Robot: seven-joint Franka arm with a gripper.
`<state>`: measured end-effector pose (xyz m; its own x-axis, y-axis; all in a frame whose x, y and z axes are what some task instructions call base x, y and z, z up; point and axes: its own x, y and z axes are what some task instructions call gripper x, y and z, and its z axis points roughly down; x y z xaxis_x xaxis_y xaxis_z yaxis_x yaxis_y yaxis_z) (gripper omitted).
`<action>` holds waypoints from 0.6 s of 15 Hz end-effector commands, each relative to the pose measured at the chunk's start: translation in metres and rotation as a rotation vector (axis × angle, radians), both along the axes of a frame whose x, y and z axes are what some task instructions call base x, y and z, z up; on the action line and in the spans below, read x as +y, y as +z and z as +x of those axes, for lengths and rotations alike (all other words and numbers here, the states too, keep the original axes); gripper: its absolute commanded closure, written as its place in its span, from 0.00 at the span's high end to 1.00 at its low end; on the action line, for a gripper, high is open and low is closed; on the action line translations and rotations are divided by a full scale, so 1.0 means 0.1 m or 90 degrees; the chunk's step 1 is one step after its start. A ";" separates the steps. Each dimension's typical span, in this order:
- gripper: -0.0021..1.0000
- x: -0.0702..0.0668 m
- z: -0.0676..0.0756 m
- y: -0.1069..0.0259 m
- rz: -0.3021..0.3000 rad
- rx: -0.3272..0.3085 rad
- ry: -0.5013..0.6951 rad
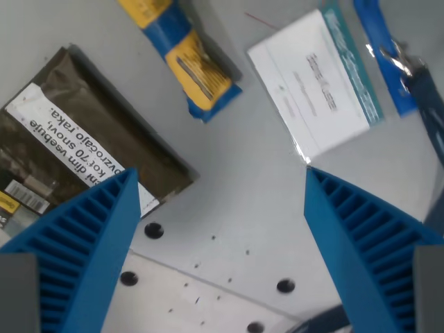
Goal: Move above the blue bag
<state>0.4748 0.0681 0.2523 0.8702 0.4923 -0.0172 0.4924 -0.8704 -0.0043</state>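
The hand (218, 229) hangs with its two blue ribbed fingers (83, 250) spread wide, nothing between them but bare grey surface (236, 201) with small dark holes (153, 230). A blue and yellow bag (184, 55) lies at the top, tilted, apart from both fingers. On the wrist view's left a dark brown pouch (83, 139) with a white printed label lies partly behind the left finger. On the wrist view's right sits a white card (312, 90) with a blue lanyard (395, 62) beside it
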 end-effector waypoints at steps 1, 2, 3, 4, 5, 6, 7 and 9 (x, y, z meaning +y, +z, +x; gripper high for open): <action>1.00 0.07 0.04 -0.10 0.030 -0.015 0.202; 1.00 0.09 0.06 -0.14 0.031 -0.014 0.224; 1.00 0.12 0.07 -0.19 0.032 -0.014 0.245; 1.00 0.15 0.08 -0.23 0.033 -0.012 0.266; 1.00 0.17 0.10 -0.27 0.034 -0.011 0.286; 1.00 0.20 0.11 -0.32 0.036 -0.011 0.302; 1.00 0.23 0.12 -0.36 0.036 -0.008 0.321; 1.00 0.28 0.15 -0.45 0.038 -0.006 0.361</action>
<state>0.4843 0.0939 0.2080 0.7058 0.7083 -0.0090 0.7082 -0.7059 -0.0106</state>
